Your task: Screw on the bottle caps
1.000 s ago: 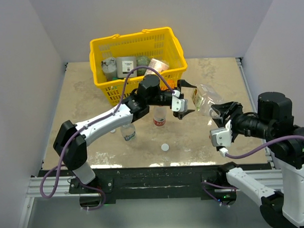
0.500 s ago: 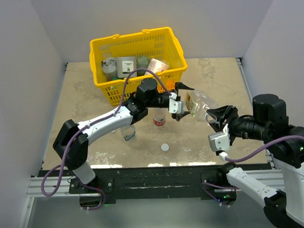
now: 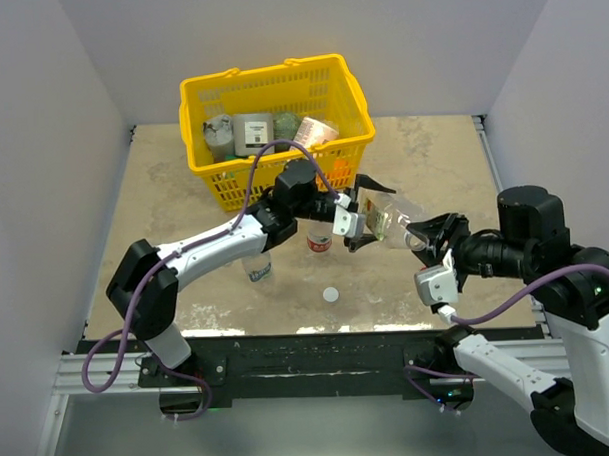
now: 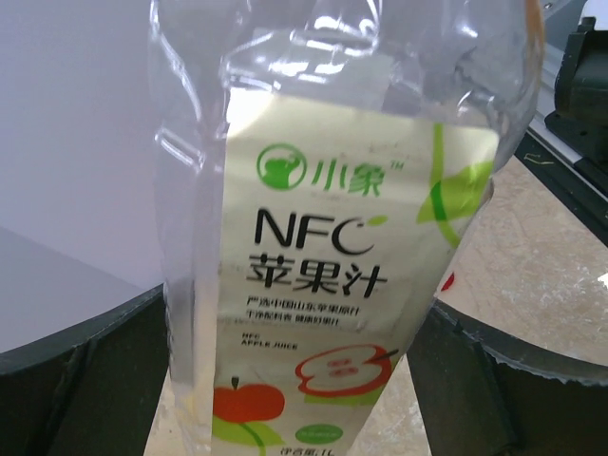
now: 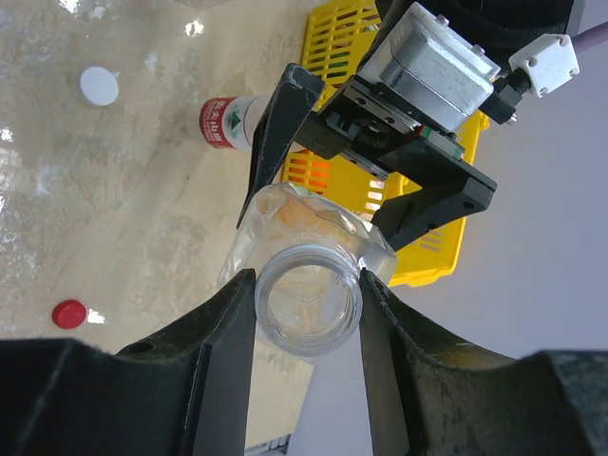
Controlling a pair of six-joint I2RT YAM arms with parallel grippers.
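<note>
The yellow basket (image 3: 269,81) sits at the back of the table (image 3: 163,193) with jars and packets in it. It is not part of this job.

The big bottle (image 3: 392,219) with the apple label is up in the air, lying on its side between the two arms. The right gripper (image 3: 428,239) holds it tight by the neck, one finger on each side, just under the mouth. The mouth is open, with no cap on it. The left gripper (image 3: 361,218) is spread wide around the bottom end of the bottle. Its fingers look right up against the sides, but I cannot tell if they squeeze it or just sit beside it.

The slim bottle (image 3: 320,239) with the red label stands on the table under the left arm. The short bottle (image 3: 257,267) stands a bit nearer and to the left. The arm hides both tops, so I cannot say if they have caps.

A white cap (image 3: 331,294) lies loose on the table, near the slim bottle. A red cap (image 5: 68,313) lies loose too. I do not see the other white cap.

So the job looks like it is just starting. No cap can be seen on a bottle yet. A cap has to be picked up and twisted onto the big bottle, and then there is the other loose cap to do.
</note>
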